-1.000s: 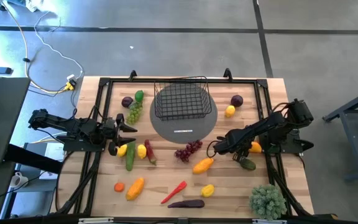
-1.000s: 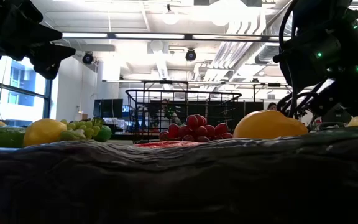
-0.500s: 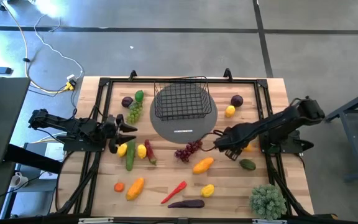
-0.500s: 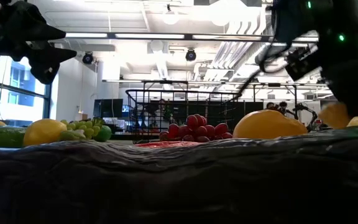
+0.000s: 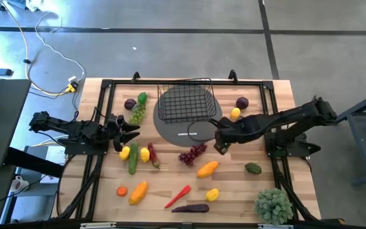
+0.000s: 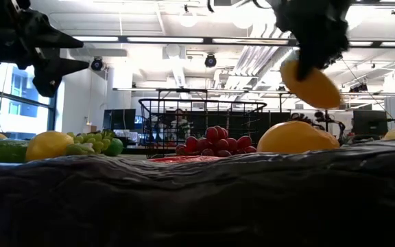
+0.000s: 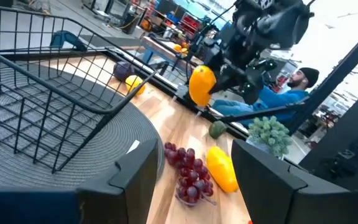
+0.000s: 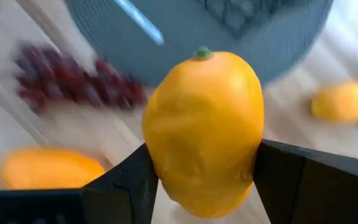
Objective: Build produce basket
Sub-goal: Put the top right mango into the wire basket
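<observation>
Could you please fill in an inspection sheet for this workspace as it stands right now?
Surface: wooden table, grey round mat.
Job's things: black wire basket on the mat, looks empty; produce scattered around, including red grapes.
Clutter: potted plant at a table corner.
Grippers: right gripper holds an orange fruit above the mat's edge; left gripper jaws open, empty.
Cables: yellow cable on the floor.
Surroundings: a person beyond the table.

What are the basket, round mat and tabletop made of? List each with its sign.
Black wire-mesh rectangular basket: thin metal wire, probably coated matt black; open grid.
Grey round mat: looks woven; concentric ribbing.
Pale wooden tabletop: wood, parallel plank lines.
</observation>
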Robot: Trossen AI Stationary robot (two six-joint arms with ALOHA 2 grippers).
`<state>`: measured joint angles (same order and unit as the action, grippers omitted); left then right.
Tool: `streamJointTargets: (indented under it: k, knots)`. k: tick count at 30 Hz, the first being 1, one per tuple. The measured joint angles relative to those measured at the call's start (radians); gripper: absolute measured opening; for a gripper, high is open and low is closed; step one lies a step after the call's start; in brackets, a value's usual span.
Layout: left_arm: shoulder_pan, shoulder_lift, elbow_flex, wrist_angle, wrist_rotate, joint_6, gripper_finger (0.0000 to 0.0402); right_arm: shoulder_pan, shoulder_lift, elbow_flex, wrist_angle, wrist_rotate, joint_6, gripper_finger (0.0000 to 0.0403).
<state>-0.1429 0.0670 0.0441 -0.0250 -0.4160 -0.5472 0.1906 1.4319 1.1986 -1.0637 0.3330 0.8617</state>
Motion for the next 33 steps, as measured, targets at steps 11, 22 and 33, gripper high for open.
streamJointTargets:
  k: [11,22,33]
  knots:
    - [0.000,0.000,0.000,0.028,0.000,0.000,0.0193,-0.148,0.000,0.058,0.257,0.029,-0.273,0.0190]
    - [0.000,0.000,0.000,0.031,-0.012,-0.079,0.0193,-0.371,0.000,0.059,0.560,-0.122,-0.575,0.0190]
    - [0.000,0.000,0.000,0.031,-0.019,-0.081,0.0193,-0.579,0.038,0.058,0.683,-0.254,-0.753,0.0190]
